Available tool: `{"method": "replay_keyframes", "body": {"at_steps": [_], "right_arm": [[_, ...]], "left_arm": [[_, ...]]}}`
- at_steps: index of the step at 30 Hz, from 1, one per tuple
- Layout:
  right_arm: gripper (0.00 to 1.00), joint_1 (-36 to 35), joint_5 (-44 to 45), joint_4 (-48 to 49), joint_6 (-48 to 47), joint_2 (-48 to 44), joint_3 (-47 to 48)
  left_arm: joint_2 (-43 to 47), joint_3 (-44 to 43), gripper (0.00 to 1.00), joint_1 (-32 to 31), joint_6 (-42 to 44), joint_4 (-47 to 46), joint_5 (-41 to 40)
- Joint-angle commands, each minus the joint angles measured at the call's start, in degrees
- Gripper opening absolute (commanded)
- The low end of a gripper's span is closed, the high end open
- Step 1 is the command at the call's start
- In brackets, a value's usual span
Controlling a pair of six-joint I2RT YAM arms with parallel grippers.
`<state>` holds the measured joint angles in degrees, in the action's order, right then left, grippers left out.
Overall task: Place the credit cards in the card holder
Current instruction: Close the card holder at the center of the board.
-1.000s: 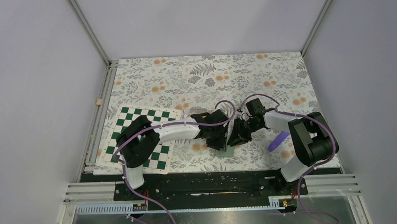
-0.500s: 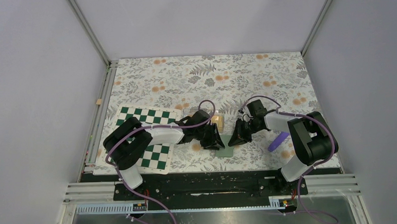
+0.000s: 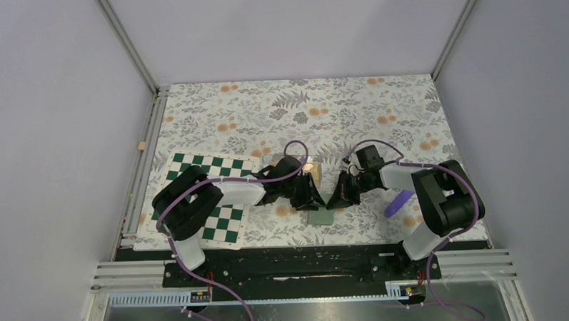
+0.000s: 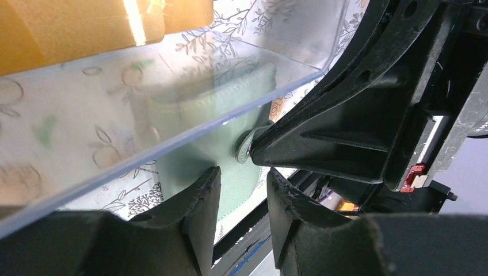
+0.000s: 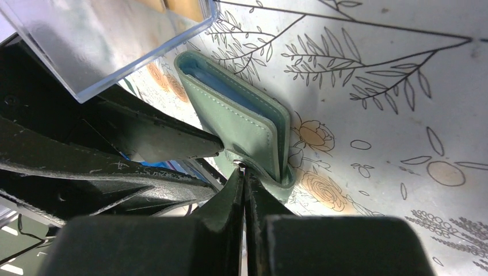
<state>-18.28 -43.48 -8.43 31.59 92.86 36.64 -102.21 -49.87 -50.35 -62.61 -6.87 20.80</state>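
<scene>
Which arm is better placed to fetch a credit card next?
Left. The left gripper is open beside the clear tray of credit cards; the right gripper is shut on the tab of the card holder.

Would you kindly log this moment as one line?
right hand shut on card holder | left hand open | credit cards in clear tray

- Card holder (image 3: 321, 219): top view, far part hidden under the left gripper (image 3: 312, 201) and right gripper (image 3: 334, 201).
- Card holder, left wrist view: blurred behind the clear box (image 4: 69, 132) wall.
- Credit cards (image 4: 75, 29): cut off by the upper edge, so their number cannot be told.
- Purple object (image 3: 399, 201): too small to identify.
</scene>
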Motion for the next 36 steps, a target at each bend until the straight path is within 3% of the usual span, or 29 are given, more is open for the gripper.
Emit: {"method": "replay_keyframes", "body": {"at_steps": [1,5,10,16,29,36], "right_arm": [[0.00,-1.0,2.8,2.2,-0.3,2.9,-2.2],[0.00,-1.1,2.3,2.9,0.0,3.2,-2.4],[0.00,-1.0,2.0,3.1,-0.1,3.6,-2.5],[0.00,-1.1,2.0,3.0,-0.2,3.3,-2.5],[0.03,-1.1,4.2,-1.1,-0.7,-1.3,-1.1],[0.03,-1.0,5.7,-2.4,-0.9,-2.3,-0.5]], "left_arm": [[-2.4,-1.7,0.35,0.1,1.0,-1.0,-4.7],[-3.9,-1.1,0.26,0.1,-0.3,-5.3,-2.4],[-5.2,-0.5,0.23,0.0,-1.5,-8.9,-1.1],[-4.4,-0.6,0.00,0.1,-0.3,-6.4,-2.5],[-3.8,-10.9,0.00,-3.1,9.3,14.5,-9.3],[-4.9,-14.3,0.00,-4.6,11.7,20.4,-12.4]]}}
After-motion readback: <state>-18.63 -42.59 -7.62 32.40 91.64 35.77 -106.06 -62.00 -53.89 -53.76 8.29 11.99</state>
